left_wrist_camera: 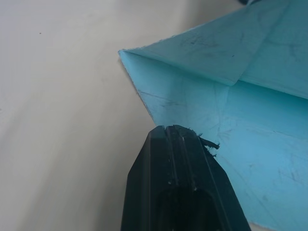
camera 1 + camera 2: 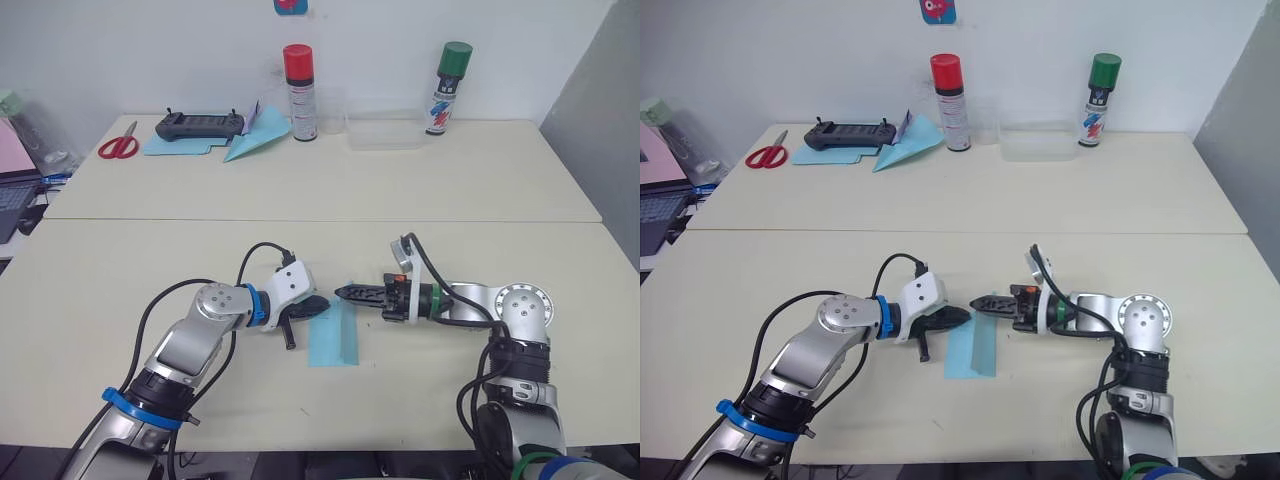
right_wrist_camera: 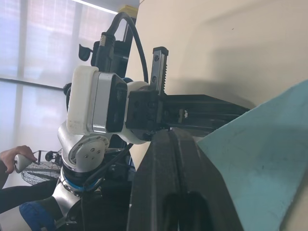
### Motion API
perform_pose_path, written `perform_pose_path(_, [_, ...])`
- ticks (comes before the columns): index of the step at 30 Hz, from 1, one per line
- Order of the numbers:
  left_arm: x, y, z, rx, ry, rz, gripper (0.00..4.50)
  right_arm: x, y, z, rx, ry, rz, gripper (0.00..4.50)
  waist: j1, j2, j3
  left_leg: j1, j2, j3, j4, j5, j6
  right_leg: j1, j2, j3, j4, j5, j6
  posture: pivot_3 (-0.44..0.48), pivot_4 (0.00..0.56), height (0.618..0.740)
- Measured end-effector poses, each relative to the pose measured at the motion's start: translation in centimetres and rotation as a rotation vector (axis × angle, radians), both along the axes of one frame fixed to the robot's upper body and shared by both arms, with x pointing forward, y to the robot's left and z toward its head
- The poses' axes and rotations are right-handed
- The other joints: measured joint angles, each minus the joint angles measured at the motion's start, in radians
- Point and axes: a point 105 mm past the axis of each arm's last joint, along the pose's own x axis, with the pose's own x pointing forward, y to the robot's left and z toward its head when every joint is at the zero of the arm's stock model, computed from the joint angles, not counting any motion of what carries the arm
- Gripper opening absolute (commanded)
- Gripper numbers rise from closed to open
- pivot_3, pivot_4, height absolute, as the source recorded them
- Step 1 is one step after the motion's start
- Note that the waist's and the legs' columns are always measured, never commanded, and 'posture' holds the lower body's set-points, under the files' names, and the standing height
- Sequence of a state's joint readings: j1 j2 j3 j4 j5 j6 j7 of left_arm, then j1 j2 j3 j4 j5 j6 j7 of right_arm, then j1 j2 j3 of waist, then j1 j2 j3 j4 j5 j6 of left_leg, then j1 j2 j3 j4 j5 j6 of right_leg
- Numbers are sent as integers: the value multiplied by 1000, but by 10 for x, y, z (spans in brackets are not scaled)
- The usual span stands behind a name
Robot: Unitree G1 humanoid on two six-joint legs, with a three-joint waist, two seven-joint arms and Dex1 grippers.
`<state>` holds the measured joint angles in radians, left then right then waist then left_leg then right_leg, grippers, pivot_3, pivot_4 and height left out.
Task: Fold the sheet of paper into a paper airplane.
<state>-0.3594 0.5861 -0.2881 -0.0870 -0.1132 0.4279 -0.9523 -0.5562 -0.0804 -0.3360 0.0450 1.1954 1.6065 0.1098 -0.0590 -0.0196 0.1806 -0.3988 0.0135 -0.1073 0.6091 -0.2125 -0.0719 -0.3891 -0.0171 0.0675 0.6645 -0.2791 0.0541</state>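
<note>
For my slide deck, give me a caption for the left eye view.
Both grippers, left and right, meet over a folded blue sheet of paper on the table.

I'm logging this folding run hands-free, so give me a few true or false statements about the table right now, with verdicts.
1. The sheet of paper lies folded between the left end effector and right end effector. True.
2. The scissors have blue handles. False: red.
3. Both spray cans have red caps. False: the red-capped spray can has a red cap, the green-capped spray can a green one.
4. Another paper dart lies at the far edge. True.
</note>
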Motion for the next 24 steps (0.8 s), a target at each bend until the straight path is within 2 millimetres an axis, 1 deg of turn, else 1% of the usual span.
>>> perform_pose_path(8, [0, 0, 0, 0, 0, 0, 0, 0, 1, -6, -19, 11, -7, 28, 0, 0, 0, 0, 0, 0, 0, 0, 0, 0, 0, 0, 0, 0, 0, 0, 150, 740])
perform_pose_path(14, [0, 0, 0, 0, 0, -1, 0, -1, 5, -16, -75, 7, 1, 28, 0, 0, 0, 0, 0, 0, 0, 0, 0, 0, 0, 0, 0, 0, 0, 0, 150, 740])
perform_pose_path(16, [0, 0, 0, 0, 0, -1, 0, -1, 5, -20, -131, -42, 6, 28, 0, 0, 0, 0, 0, 0, 0, 0, 0, 0, 0, 0, 0, 0, 0, 0, 150, 740])
perform_pose_path(19, [0, 0, 0, 1, 0, -2, 0, 0, -1, -29, -224, -132, 4, 28, 0, 0, 0, 0, 0, 0, 0, 0, 0, 0, 0, 0, -1, 0, 0, 0, 150, 740])
perform_pose_path(24, [0, 0, 0, 2, -1, 0, 0, 5, 4, -29, -213, -203, -6, 28, 0, 0, 0, 0, 0, 0, 0, 0, 0, 0, 0, 0, 0, 0, 0, 0, 150, 740])
